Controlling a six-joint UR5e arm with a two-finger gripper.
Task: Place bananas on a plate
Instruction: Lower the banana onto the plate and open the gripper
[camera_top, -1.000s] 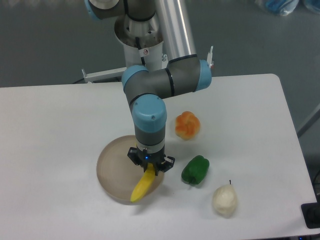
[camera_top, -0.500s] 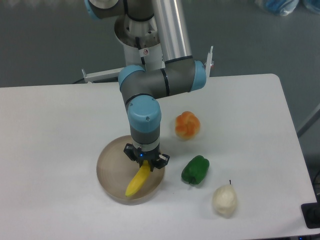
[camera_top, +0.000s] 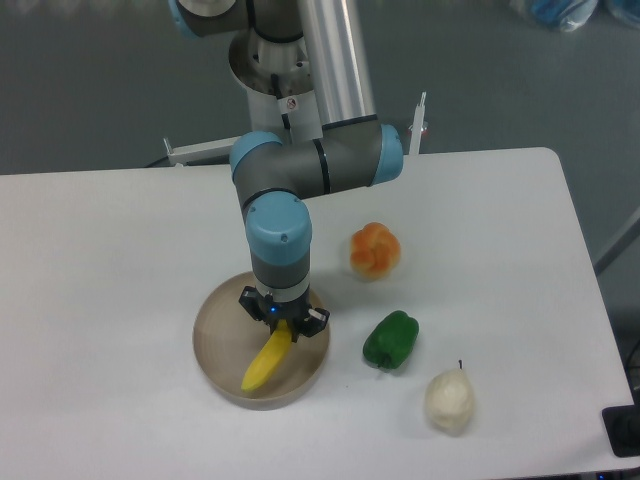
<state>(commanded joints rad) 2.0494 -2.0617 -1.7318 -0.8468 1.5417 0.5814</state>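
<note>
White table (camera_top: 120, 300) in front of a dark grey floor carries all the items. Furthest left is the plate (camera_top: 215, 325), round, shallow and beige-grey, with the banana (camera_top: 262, 364) over it, tip pointing down-left toward the near rim. The gripper (camera_top: 282, 322) stands vertically above the plate, its fingers clamped on the banana's upper end; whether the lower tip touches the plate surface cannot be told.

To the right, clear of the plate, sit an orange-brown bread roll, a green bell pepper (camera_top: 391, 340) and, nearest the front edge, a whitish pear (camera_top: 449, 400) with a stem.

Assessment: the banana looks smooth, rigid and light, likely plastic, so it should not bruise or sag. Its glossy curved skin may be slippery and could pivot when held by one end; a hold nearer the middle would be steadier. Released here, it should settle within the low rim.
</note>
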